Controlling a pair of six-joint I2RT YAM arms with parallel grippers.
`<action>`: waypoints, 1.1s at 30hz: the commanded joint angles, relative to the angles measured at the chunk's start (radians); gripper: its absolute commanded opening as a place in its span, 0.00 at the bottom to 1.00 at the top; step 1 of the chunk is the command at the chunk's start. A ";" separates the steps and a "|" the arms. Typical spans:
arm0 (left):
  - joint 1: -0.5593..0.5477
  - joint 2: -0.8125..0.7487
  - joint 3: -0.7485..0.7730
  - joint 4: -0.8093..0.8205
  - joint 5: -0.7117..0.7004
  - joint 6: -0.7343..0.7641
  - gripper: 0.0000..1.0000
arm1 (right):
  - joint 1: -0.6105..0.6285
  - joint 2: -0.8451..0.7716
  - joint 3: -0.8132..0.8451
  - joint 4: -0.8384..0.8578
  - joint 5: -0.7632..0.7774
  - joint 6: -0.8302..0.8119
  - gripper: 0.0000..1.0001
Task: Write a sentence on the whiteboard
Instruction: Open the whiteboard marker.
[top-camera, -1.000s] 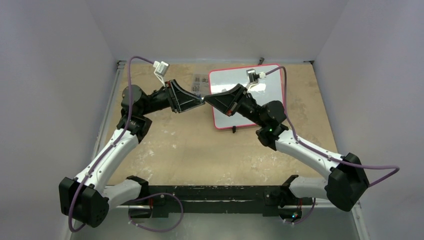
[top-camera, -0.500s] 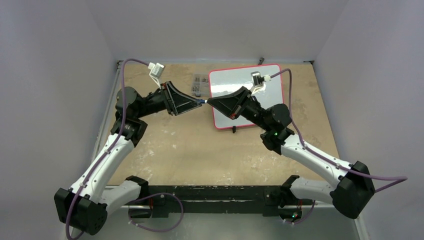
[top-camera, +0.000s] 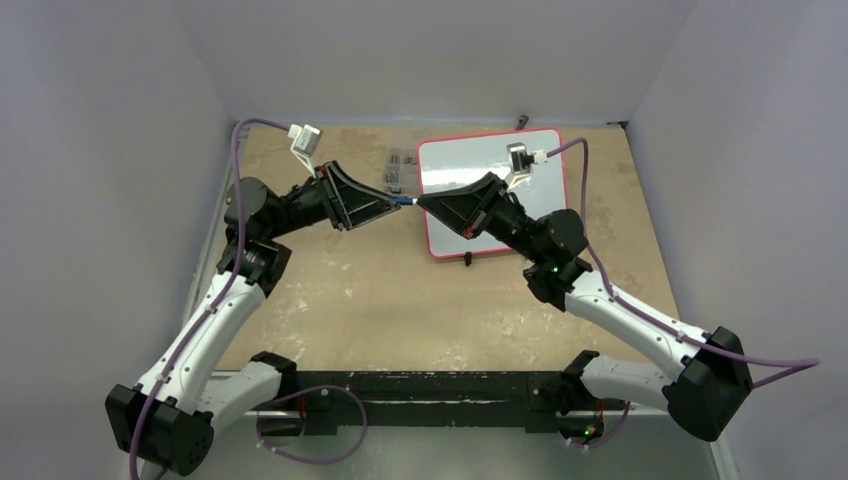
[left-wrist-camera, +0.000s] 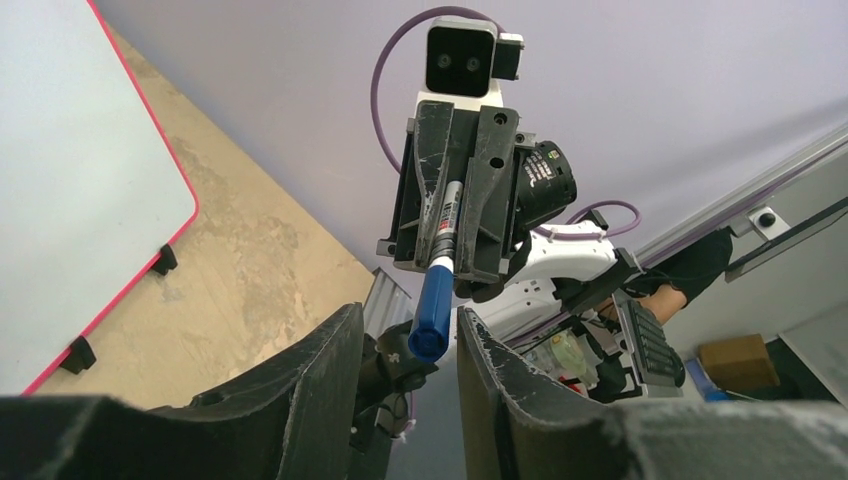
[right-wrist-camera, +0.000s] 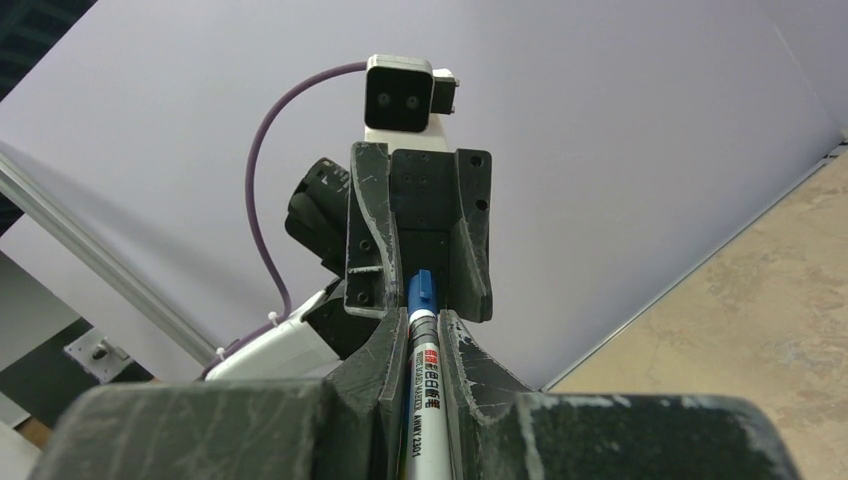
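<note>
The whiteboard (top-camera: 452, 165), red-framed with black feet, lies at the back right of the table, and its face is blank where it shows; no sentence is visible. It also shows in the left wrist view (left-wrist-camera: 70, 170). My right gripper (top-camera: 421, 203) is shut on a marker (right-wrist-camera: 426, 390), holding it off the board's left edge. The marker's blue cap (left-wrist-camera: 431, 312) points at my left gripper (top-camera: 397, 203). My left gripper (left-wrist-camera: 410, 322) is open, its jaws either side of the cap with gaps. In the right wrist view the cap (right-wrist-camera: 420, 290) reaches into the left gripper (right-wrist-camera: 420, 240).
A small grey patterned item (top-camera: 398, 170) lies on the tan tabletop just left of the whiteboard. A small black object (top-camera: 521, 121) sits at the back wall. A metal rail (top-camera: 215, 220) runs along the table's left edge.
My left arm has drawn back only a little to the left, and the right gripper has shifted slightly. The blue cap now shows in a small gap between the two grippers' tips.
</note>
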 joint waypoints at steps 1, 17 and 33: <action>0.007 0.007 0.023 0.084 -0.012 -0.043 0.38 | 0.005 -0.010 -0.002 0.013 0.016 -0.012 0.00; 0.004 0.022 0.006 0.114 -0.007 -0.067 0.00 | 0.005 0.000 -0.001 0.007 0.025 -0.015 0.00; 0.034 -0.102 -0.135 0.015 -0.222 0.125 0.00 | -0.087 -0.081 0.024 -0.369 0.101 0.097 0.00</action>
